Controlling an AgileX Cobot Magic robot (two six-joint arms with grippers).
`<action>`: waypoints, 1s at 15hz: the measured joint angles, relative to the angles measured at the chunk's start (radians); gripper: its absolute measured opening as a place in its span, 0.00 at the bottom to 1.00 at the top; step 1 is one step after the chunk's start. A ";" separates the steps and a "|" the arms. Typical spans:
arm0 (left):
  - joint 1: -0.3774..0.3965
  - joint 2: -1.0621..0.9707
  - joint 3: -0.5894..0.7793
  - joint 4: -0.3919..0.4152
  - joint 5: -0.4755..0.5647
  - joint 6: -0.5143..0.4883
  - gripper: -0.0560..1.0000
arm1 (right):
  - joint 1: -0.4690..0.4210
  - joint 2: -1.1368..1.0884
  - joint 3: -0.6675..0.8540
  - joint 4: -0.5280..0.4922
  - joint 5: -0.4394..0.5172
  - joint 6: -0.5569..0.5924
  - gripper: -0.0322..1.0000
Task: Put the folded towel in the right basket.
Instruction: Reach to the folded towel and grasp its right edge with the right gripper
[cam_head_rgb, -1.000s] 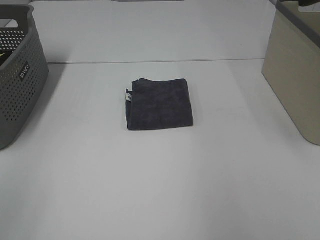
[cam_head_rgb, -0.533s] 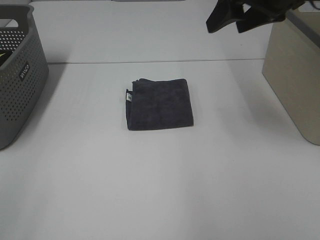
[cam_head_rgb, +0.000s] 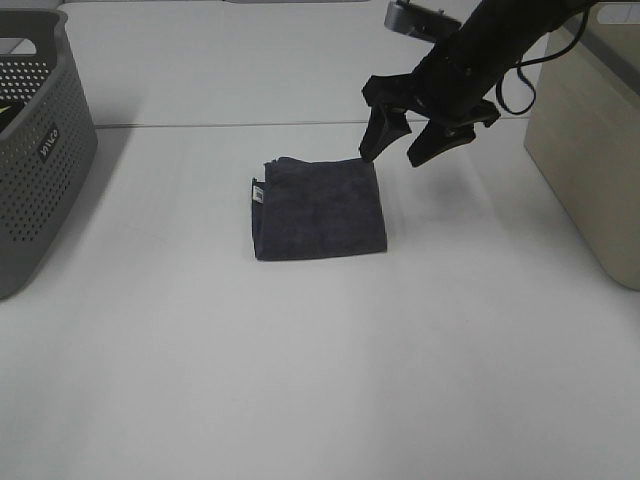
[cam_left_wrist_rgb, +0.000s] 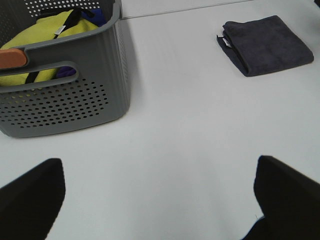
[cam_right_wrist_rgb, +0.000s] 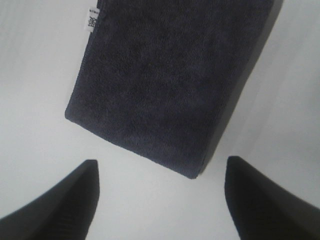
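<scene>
The folded dark grey towel (cam_head_rgb: 318, 208) lies flat on the white table, a small white tag on its left edge. It also shows in the left wrist view (cam_left_wrist_rgb: 267, 44) and in the right wrist view (cam_right_wrist_rgb: 170, 85). My right gripper (cam_head_rgb: 397, 155) is open and empty, hovering just above the towel's far right corner; its wrist view (cam_right_wrist_rgb: 162, 200) shows the jaws spread beside the towel's edge. The beige right basket (cam_head_rgb: 590, 150) stands at the right edge. My left gripper (cam_left_wrist_rgb: 160, 210) is open and empty, far from the towel and out of the exterior view.
A grey perforated basket (cam_head_rgb: 40, 150) stands at the left edge; in the left wrist view the basket (cam_left_wrist_rgb: 65, 75) holds yellow cloth (cam_left_wrist_rgb: 45, 35). A seam line crosses the table behind the towel.
My right arm has come into view from the upper right and moved down and left to the towel's far right corner. The towel has not moved.
</scene>
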 joint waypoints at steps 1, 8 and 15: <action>0.000 0.000 0.000 0.000 0.000 0.000 0.98 | -0.001 0.064 -0.066 0.003 0.034 0.000 0.68; 0.000 0.000 0.000 0.000 0.000 0.000 0.98 | -0.080 0.360 -0.316 0.120 0.122 0.003 0.68; 0.000 0.000 0.000 0.000 0.000 0.000 0.98 | -0.045 0.434 -0.330 0.263 0.094 -0.076 0.34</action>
